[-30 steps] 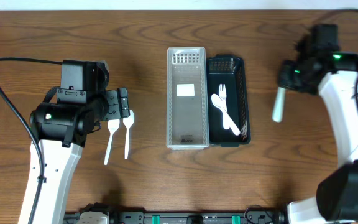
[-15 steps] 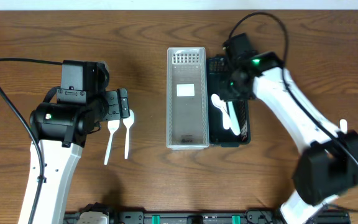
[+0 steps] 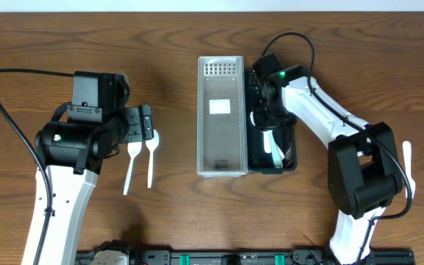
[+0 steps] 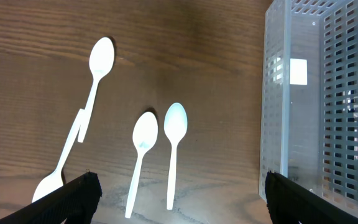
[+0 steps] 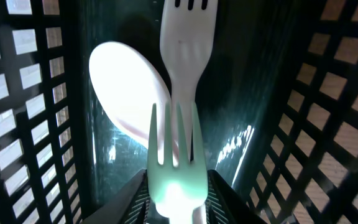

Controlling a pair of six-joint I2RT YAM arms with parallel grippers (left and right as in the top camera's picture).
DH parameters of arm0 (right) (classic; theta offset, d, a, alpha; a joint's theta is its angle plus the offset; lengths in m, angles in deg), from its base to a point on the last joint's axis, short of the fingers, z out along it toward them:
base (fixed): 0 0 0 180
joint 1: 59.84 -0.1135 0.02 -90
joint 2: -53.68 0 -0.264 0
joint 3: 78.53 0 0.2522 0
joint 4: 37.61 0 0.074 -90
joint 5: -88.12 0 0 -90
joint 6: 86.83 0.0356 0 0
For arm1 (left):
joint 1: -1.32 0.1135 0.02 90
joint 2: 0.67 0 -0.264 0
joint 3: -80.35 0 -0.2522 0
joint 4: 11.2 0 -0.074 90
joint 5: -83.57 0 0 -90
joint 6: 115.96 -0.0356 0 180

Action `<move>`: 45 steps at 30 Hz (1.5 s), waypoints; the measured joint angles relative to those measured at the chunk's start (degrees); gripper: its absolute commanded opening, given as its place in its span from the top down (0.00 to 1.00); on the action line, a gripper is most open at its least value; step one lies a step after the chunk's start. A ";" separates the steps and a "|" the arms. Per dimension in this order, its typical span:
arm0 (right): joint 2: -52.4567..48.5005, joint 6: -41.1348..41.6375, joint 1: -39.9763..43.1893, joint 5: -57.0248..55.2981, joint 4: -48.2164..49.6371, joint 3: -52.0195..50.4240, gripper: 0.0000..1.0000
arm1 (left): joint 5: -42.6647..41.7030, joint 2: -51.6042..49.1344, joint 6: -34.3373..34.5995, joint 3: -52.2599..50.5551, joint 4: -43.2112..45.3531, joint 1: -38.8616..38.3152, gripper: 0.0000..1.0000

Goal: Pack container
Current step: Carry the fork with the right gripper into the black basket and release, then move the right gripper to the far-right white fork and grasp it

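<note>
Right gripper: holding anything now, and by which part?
Yes: the right gripper holds a white fork, pinched just behind its head, tines forward inside the black basket. The left gripper is open and holds nothing.

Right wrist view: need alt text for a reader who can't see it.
The right gripper holds a white fork, tines forward, low inside the black basket. Beneath it lie a white spoon and a second fork on the basket floor.
</note>
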 measured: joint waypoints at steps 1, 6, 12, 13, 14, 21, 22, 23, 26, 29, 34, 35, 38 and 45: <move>0.20 -0.11 0.00 -0.02 -0.09 0.00 0.62 | 0.00 0.00 0.00 0.00 0.00 0.00 0.13; 5.25 -0.98 0.76 -0.07 -0.55 0.31 0.18 | 0.00 0.00 0.00 0.00 -0.02 0.00 0.13; 21.03 -1.36 7.80 0.11 -1.84 2.71 0.01 | 0.00 0.00 0.00 0.00 -0.02 0.00 0.13; 23.98 -1.31 10.01 -0.07 -2.73 3.15 0.01 | 0.00 0.00 0.00 0.00 0.00 0.00 0.13; 26.34 -1.20 12.04 -0.09 -3.58 3.45 0.01 | 0.00 0.00 0.00 0.00 -0.02 0.00 0.13; 35.26 3.37 30.53 -1.55 -18.01 4.15 0.01 | 0.00 0.00 0.00 0.00 -0.04 0.00 0.13; 35.26 3.82 33.20 -1.55 -20.20 4.13 0.01 | 0.00 0.00 0.00 0.00 -0.02 0.00 0.13; 35.23 4.26 36.54 -1.51 -22.93 3.98 0.01 | 0.00 0.00 0.00 0.00 -0.02 0.00 0.13; 35.56 4.26 42.42 -0.81 -26.88 2.91 0.01 | 0.00 0.00 0.00 0.00 -0.02 0.00 0.13; 37.22 3.34 46.56 0.79 -27.61 -0.68 0.01 | 0.00 0.00 0.00 0.00 0.00 0.00 0.13; 43.63 1.38 51.19 2.67 -23.19 -12.92 0.01 | 0.00 0.00 0.00 -0.02 0.02 0.00 0.13; 44.57 1.01 51.82 2.82 -21.49 -15.17 0.01 | 0.00 0.00 0.00 -0.02 -0.02 0.00 0.13; 45.77 -1.70 53.96 3.54 -13.92 -22.97 0.01 | 0.00 0.00 0.00 -0.02 0.00 0.00 0.13; 41.07 -10.64 56.52 4.37 -5.31 -31.19 0.01 | 0.00 0.00 0.00 -0.02 0.00 0.00 0.13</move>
